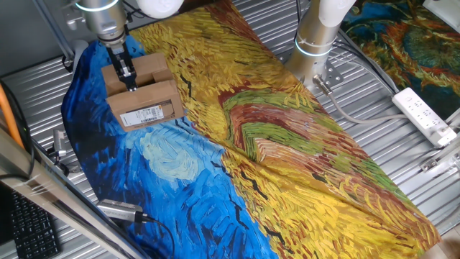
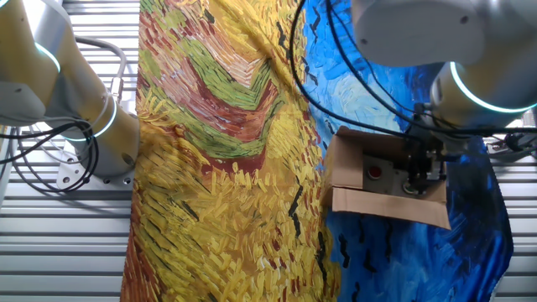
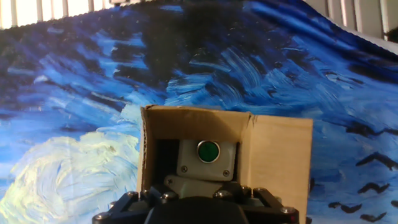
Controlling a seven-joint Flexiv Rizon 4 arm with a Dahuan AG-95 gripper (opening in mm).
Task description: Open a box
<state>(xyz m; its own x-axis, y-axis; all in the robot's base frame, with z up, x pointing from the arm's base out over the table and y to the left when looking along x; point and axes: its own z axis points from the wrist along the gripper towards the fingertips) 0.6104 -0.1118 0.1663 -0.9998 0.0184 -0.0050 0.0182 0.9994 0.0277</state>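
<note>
The small brown cardboard box sits on the blue part of the painted cloth at the far left, its white barcode label facing the front. Its top flaps stand open. In the other fixed view the box shows a grey device with a red button inside. The hand view shows the open box and a grey device with a green button. My gripper hangs straight down over the box opening, fingers together and holding nothing; it also shows in the other fixed view and in the hand view.
The painted cloth covers the table. A second robot's base stands at the back. A white power strip lies at the right. A metal cylinder lies at the front left, near a keyboard.
</note>
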